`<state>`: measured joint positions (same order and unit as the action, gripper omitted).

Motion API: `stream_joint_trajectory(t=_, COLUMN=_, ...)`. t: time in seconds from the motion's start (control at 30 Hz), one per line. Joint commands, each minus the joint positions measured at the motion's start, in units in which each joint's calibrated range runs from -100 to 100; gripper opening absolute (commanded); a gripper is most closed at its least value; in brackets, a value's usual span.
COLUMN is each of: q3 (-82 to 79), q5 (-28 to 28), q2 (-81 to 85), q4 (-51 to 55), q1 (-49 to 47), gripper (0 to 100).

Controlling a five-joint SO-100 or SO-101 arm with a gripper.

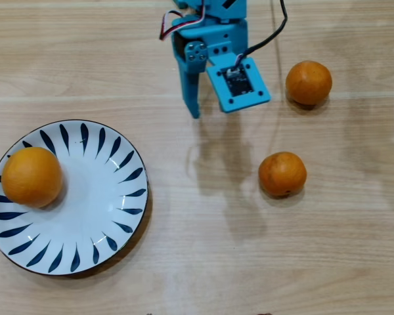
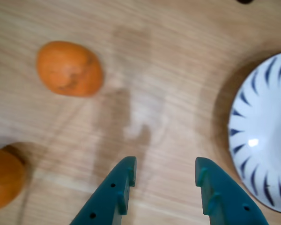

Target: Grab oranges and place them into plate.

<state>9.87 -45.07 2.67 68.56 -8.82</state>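
Reaching into the bottom of the wrist view, the blue gripper (image 2: 165, 174) has its two fingers spread apart with only bare wooden table (image 2: 168, 70) between them; nothing is held. Just beyond the right finger in that view lies the edge of the white plate (image 2: 253, 140) with dark blue leaf strokes. At the lower left edge sits part of one orange (image 2: 4, 178), and farther up the frame a second small orange (image 2: 69, 68) rests on the wood, blurred.

In the overhead view the gripper (image 1: 203, 108) hangs above the table near the top centre, apart from all the fruit. The plate (image 1: 98, 216) lies at the lower left, and the largest orange (image 1: 31, 176) sits on it, near its left rim. Two smaller oranges lie on the table to the right, well apart from the plate: one (image 1: 282, 173) at mid-height, the other (image 1: 308, 83) higher up, to the right of the gripper.
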Motion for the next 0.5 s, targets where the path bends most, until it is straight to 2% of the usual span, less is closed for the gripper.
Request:
stream_joint_trajectory(t=0.0, q3=3.21, q5=-3.44, q2=2.49, q4=0.58, q1=-6.50, gripper=14)
stream_joint_trajectory(t=0.23, q3=7.56, q5=-8.35, q2=-3.77, q4=0.41, q1=-14.65, gripper=16)
stream_joint_trajectory(t=0.47, q3=9.73, q5=-11.59, q2=-9.77, q4=-1.22, q1=-18.44, gripper=31)
